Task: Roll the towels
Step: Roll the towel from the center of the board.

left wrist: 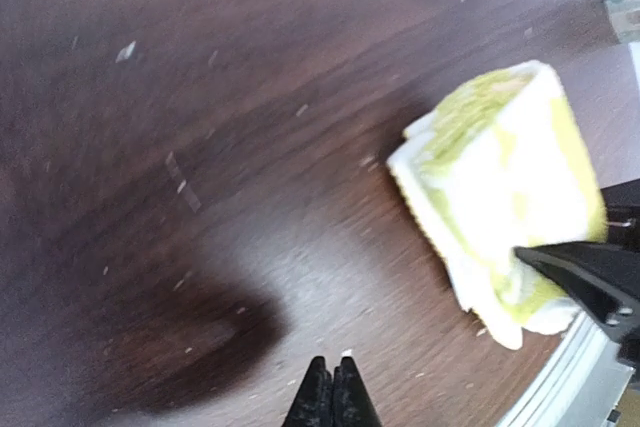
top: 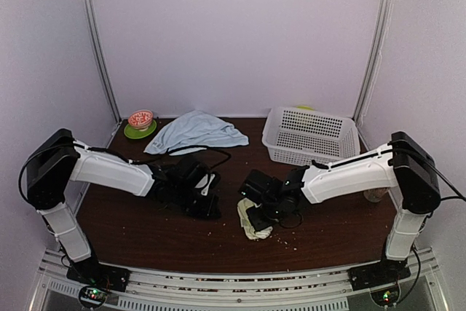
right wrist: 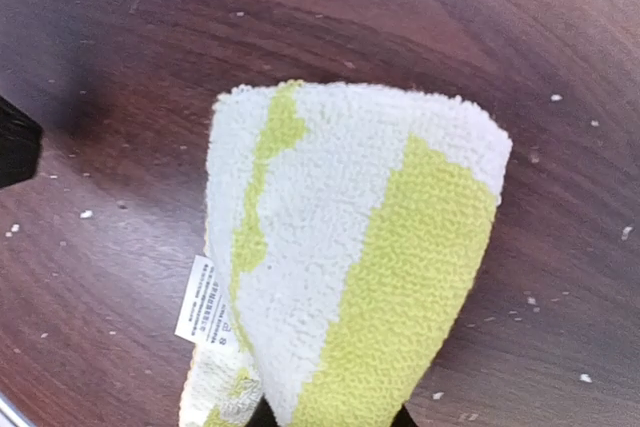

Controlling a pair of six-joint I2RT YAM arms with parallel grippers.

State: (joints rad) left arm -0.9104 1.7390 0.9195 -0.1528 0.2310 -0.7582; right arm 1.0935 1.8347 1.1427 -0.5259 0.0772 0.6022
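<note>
Right wrist view: right gripper [top: 256, 218] pinches the green towel [right wrist: 350, 247] in front of the basket [top: 313, 154], left gripper [left wrist: 332, 392] clenched empty, so it should roll slowly, edges aligned.

In the top view, soft, even light falls from overhead. The pale lilac walls [top: 233, 34] look almost washed out, while the dark brown wooden table [top: 145, 242] stays dim and carries only faint, soft-edged shadows. The grey metal corner posts [top: 98, 41] splay outward toward the frame's upper corners, a wide-angle skew.

The left wrist view is smeared. The wood grain streaks diagonally, the lime-green and white terry towel [left wrist: 500, 197] at right is blurred with its white parts overexposed, and a heavy soft shadow sits at lower left.

The right wrist view is sharpest at centre, where the terry loops and a small white printed label [right wrist: 205, 302] are fairly crisp. Its upper edge softens, and a dark shadow lies at upper left.
</note>
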